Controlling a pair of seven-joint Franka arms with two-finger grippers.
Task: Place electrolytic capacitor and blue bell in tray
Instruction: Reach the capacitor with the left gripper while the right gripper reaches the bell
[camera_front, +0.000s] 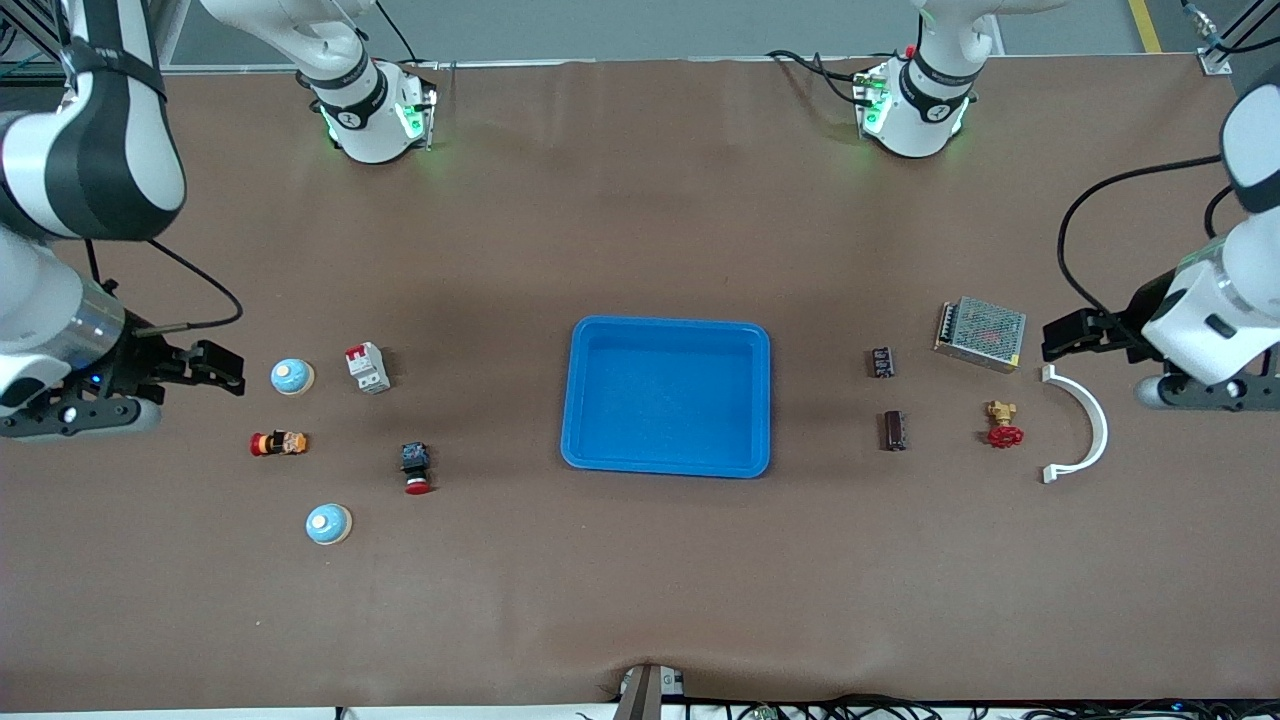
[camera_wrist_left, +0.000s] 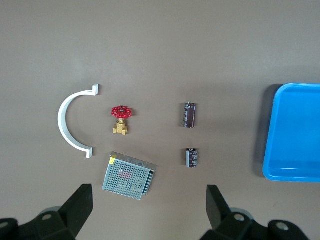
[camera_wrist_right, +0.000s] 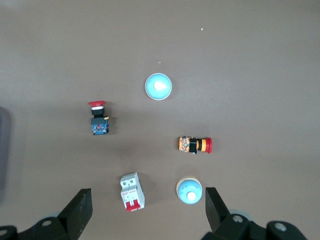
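The blue tray (camera_front: 665, 400) lies mid-table, holding nothing. Two dark electrolytic capacitors (camera_front: 882, 362) (camera_front: 894, 430) lie on their sides toward the left arm's end, both also in the left wrist view (camera_wrist_left: 189, 114) (camera_wrist_left: 192, 157). Two blue bells (camera_front: 292, 376) (camera_front: 327, 523) stand toward the right arm's end and show in the right wrist view (camera_wrist_right: 189, 190) (camera_wrist_right: 158, 86). My left gripper (camera_wrist_left: 149, 192) hangs open over bare table beside the power supply. My right gripper (camera_wrist_right: 147, 195) hangs open over the table by the breaker and one bell.
Near the capacitors lie a metal mesh power supply (camera_front: 980, 333), a red-handled brass valve (camera_front: 1002, 424) and a white curved bracket (camera_front: 1082, 425). By the bells are a white circuit breaker (camera_front: 367, 367), a red push-button switch (camera_front: 415, 468) and a small orange-and-red part (camera_front: 279, 443).
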